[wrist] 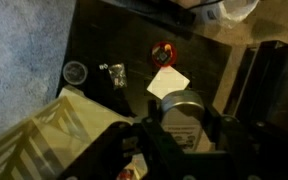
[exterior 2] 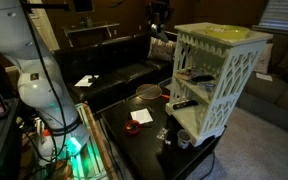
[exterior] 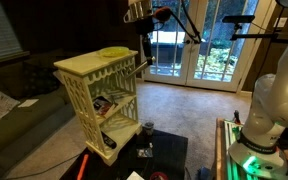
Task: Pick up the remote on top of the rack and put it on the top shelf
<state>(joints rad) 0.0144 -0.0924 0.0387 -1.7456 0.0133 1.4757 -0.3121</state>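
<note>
Cream-yellow plastic rack (exterior: pixel 96 95) stands on the dark counter (exterior 2: pixel 134 135), and on its flat top I see only a yellow-green dish (exterior: pixel 112 52); no pale remote lies there in both exterior views. The hand (exterior: pixel 142 40) hangs high beside the upper corner of the rack, apart from it. In the wrist view the remote (wrist: pixel 181 112) seems to be the pale grey bar between the two dark fingers, which are closed on its sides, as far as this dim picture lets me judge. So I think the pick-up part is done and the placing part is not yet done. The top shelf (exterior 2: pixel 212 80), the board just under the top slab, carries some dark and red things but no pale bar. What is left, in my judgement, is to bring the hand down to the open side, reach in under the slab and release the remote there
</note>
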